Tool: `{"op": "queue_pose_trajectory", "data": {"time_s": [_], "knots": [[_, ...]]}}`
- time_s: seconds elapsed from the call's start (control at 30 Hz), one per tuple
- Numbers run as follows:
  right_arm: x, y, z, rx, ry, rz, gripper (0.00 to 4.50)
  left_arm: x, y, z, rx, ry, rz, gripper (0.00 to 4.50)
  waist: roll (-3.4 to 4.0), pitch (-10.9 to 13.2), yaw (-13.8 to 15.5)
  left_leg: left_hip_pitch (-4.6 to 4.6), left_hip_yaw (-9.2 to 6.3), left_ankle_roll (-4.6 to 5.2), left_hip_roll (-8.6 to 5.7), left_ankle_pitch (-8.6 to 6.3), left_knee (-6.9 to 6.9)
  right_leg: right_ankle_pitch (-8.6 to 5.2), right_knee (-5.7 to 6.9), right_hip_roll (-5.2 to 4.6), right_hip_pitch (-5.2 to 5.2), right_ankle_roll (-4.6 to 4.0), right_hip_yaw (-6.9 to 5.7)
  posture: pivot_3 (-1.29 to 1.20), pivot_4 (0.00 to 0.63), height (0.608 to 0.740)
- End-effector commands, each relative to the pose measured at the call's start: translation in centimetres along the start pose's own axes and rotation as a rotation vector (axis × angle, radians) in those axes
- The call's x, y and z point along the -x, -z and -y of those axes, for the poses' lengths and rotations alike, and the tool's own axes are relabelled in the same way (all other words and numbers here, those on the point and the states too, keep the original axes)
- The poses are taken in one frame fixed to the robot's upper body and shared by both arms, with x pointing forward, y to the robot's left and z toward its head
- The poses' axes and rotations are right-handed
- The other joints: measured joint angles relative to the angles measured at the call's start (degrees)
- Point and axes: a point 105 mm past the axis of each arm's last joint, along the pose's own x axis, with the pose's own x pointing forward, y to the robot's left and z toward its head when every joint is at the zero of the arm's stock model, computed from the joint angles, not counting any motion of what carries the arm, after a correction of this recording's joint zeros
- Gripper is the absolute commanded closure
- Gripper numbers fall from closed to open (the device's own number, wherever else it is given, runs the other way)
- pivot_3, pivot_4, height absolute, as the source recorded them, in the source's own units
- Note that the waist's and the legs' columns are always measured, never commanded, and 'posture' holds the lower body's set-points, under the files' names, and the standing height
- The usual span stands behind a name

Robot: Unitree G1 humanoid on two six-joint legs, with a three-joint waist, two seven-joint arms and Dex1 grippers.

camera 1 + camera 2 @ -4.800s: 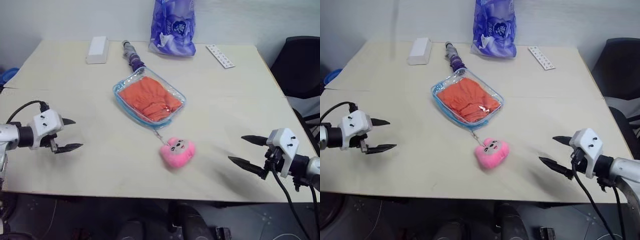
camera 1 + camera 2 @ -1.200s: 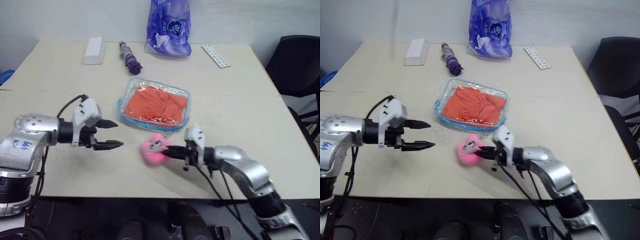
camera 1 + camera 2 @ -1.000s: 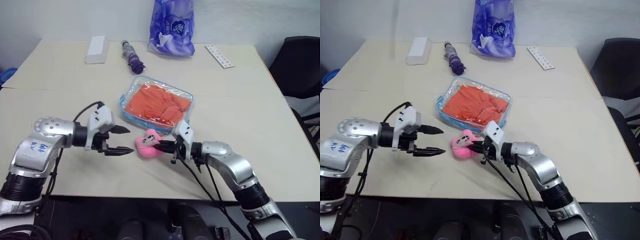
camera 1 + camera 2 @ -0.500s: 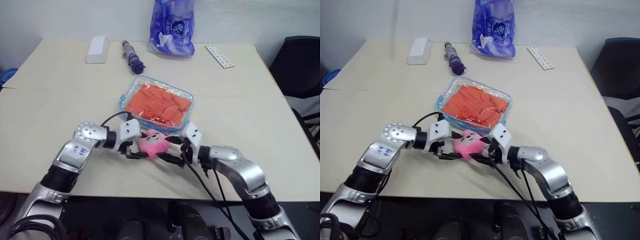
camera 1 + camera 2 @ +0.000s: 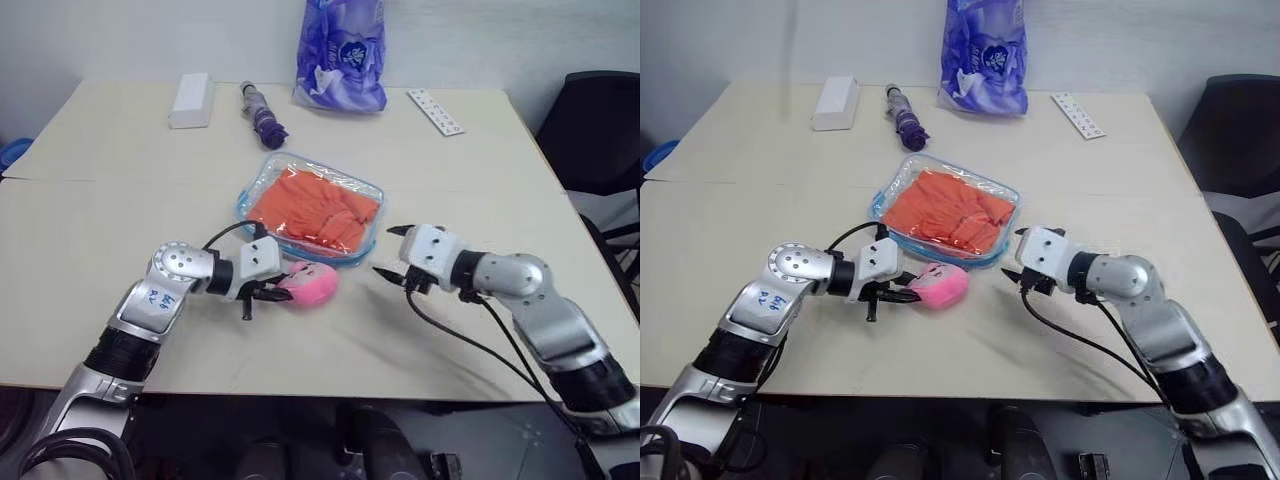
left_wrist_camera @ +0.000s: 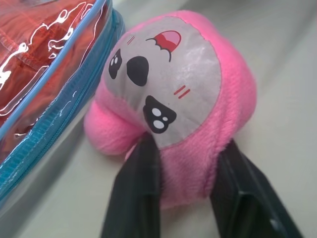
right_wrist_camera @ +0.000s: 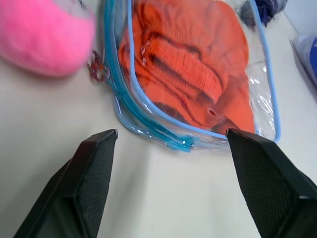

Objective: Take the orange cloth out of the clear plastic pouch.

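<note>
The left gripper point(image 5: 272, 293) is clamped on the pink plush charm point(image 5: 311, 284), both black fingers point(image 6: 136, 196) pressed into its sides. The charm lies on the table point(image 5: 90, 220) just off the pouch's 6 o'clock edge. The clear plastic pouch point(image 5: 883, 197) lies flat near the table's middle, zipper edging closed as far as can be seen, with the orange cloth point(image 5: 952, 213) wholly inside it. At about 3 o'clock from the charm, the right gripper point(image 5: 393, 252) hovers with its fingers spread wide, holding nothing, pointing at the pouch's near corner.

The likely trouble: nothing pins the pouch, so a pull on the charm would probably drag the whole light bag across the table instead of running the zipper. The soft plush could also squeeze out of the fingers. If the right gripper pinches the slick plastic badly, it may slip or catch the cloth through the wall.
</note>
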Motion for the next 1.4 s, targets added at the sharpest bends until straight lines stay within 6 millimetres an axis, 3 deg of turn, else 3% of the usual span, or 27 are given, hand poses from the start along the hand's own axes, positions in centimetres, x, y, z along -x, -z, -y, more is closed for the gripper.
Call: {"op": "queue_pose_trajectory", "data": {"time_s": [0.03,0.13,0.4,0.43,0.67,0.77,0.93,1.13,1.27,1.4], "knots": [[-1.2,-0.9,0.5,0.103,0.024,0.057,0.83,0.6,-0.5,-0.2,0.006,-0.040,0.010,4.26,0.00,0.00,0.03,0.00,-0.01,0.00,0.01,0.00,0.00,0.00,0.00,0.00,0.00,0.00,-0.01,0.00,0.150,0.740],[-1.9,-1.0,0.8,0.100,0.039,0.082,1.45,0.8,-0.5,0.0,0.010,-0.042,0.009,4.29,0.00,0.00,0.01,0.00,-0.02,0.00,0.03,0.01,0.02,0.00,-0.01,0.00,-0.01,0.00,-0.02,0.00,0.150,0.740],[-2.2,-0.9,0.4,0.103,-0.012,0.104,4.33,0.9,-0.1,0.3,0.016,-0.063,-0.003,4.29,0.01,0.00,0.03,0.01,-0.09,-0.01,0.06,0.01,0.05,0.00,-0.03,-0.02,-0.02,0.00,-0.07,0.00,0.150,0.740],[-2.2,-0.8,0.3,0.103,-0.018,0.103,4.47,0.8,-0.2,0.3,0.016,-0.063,-0.002,4.29,0.01,0.00,0.02,0.01,-0.08,-0.01,0.06,0.01,0.05,0.00,-0.03,-0.02,-0.02,0.00,-0.06,0.00,0.150,0.740],[-2.1,-0.7,-0.3,0.102,-0.043,0.103,4.47,1.0,-0.1,0.3,0.028,-0.080,0.004,4.29,0.01,0.00,0.07,0.01,-0.09,-0.01,0.06,0.01,0.05,0.00,-0.03,-0.03,-0.02,0.00,-0.06,0.00,0.150,0.740],[-2.1,-0.8,0.1,0.079,-0.033,0.107,3.84,1.0,-0.1,0.3,0.030,-0.084,0.006,4.29,0.01,0.00,0.01,0.01,-0.08,-0.02,0.06,0.01,0.05,0.00,-0.02,-0.03,-0.02,0.00,-0.06,0.00,0.150,0.740],[-2.2,-1.0,0.1,0.137,-0.034,0.101,2.14,0.9,-0.2,0.4,0.032,-0.085,0.012,4.29,0.01,0.00,0.04,0.02,-0.08,-0.02,0.06,0.01,0.05,0.00,-0.02,-0.03,-0.02,0.00,-0.06,0.00,0.150,0.740],[-3.1,-1.3,0.4,0.121,-0.023,0.120,2.14,0.9,-0.4,0.5,0.030,-0.084,0.020,4.29,0.01,0.01,0.00,0.02,-0.07,-0.02,0.06,0.01,0.05,0.00,-0.02,-0.03,-0.02,0.00,-0.05,0.00,0.150,0.740],[-3.6,-1.3,0.6,0.110,-0.016,0.135,3.06,0.8,-0.5,0.7,0.028,-0.084,0.019,4.29,0.02,0.01,0.03,0.02,-0.08,-0.02,0.06,0.01,0.05,0.00,-0.02,-0.03,-0.02,0.00,-0.06,0.00,0.150,0.740],[-3.3,-1.2,0.5,0.119,-0.022,0.139,4.42,1.0,-0.2,0.6,0.031,-0.094,0.012,4.29,0.02,0.01,0.05,0.03,-0.11,-0.02,0.06,0.01,0.06,0.00,-0.04,-0.04,-0.03,0.00,-0.08,0.00,0.150,0.740]]}}
